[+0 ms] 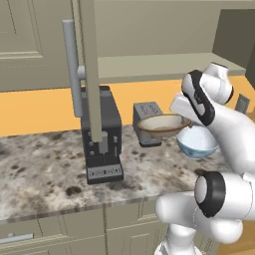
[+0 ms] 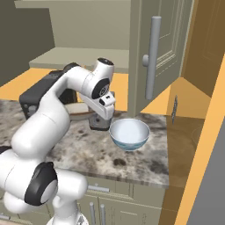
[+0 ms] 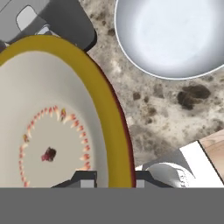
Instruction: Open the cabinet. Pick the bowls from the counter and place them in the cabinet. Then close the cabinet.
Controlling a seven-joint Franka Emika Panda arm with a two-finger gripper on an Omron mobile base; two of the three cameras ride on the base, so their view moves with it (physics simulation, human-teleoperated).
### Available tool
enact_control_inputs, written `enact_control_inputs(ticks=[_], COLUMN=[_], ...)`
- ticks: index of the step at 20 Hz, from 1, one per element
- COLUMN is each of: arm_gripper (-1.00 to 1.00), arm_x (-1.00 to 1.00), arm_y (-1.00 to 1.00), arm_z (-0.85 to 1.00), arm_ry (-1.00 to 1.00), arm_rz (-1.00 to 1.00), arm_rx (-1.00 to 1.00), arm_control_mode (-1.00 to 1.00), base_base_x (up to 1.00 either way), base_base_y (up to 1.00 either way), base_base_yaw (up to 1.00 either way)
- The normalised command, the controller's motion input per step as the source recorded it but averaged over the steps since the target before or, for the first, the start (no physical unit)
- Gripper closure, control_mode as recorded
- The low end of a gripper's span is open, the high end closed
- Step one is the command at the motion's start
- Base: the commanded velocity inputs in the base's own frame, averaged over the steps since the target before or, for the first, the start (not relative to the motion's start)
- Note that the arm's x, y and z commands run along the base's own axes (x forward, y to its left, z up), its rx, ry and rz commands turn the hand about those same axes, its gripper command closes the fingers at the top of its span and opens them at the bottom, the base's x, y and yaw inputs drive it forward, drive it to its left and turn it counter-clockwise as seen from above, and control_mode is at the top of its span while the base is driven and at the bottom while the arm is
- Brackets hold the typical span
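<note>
End effector [image 3: 114,178] clamped on tan bowl [image 3: 57,127] rim, lifted off bench [image 1: 45,169]. White bowl [image 2: 129,133] sitting at 3 o'clock of it. Cabinet door [image 2: 158,52] open.

Kitchen: granite counter [image 1: 45,164], wall cabinet [image 2: 160,48], toaster [image 1: 147,112], coffee machine [image 1: 102,144].

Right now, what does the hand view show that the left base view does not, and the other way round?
Hand view alone: the red dotted ring painted inside the tan bowl, and the tool shut on that bowl's rim, one finger on each side.

Left base view alone: the open cabinet door with its silver bar handle and the black coffee machine.

Both: the tan bowl, the white and pale-blue bowl beside it, the toaster and the granite counter.
</note>
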Motion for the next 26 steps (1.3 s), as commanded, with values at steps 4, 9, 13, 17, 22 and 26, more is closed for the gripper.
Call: enact_control_inputs(ticks=[4, 9, 13, 17, 22, 26], arm_gripper=[1.0, 1.0, 1.0, 1.0, 1.0, 1.0], arm_x=[-0.38, -0.38, -0.32, -0.32, -0.26, -0.23], arm_y=[0.0, -0.03, -0.03, 0.0, 0.0, 0.0], arm_z=[0.51, 0.53, 0.44, 0.35, 0.32, 0.3], arm_ry=[0.0, 0.0, -0.04, -0.08, -0.07, -0.12], arm_rz=[-0.04, -0.09, -0.14, -0.15, -0.16, -0.16], arm_rx=[0.0, 0.03, 0.06, 0.05, 0.05, 0.04], arm_control_mode=[-1.0, -1.0, -1.0, -1.0, -1.0, -1.0], base_base_x=[0.0, 0.0, 0.0, 0.0, 0.0, 0.0], base_base_y=[0.0, 0.0, 0.0, 0.0, 0.0, 0.0], base_base_yaw=[0.0, 0.0, 0.0, 0.0, 0.0, 0.0])
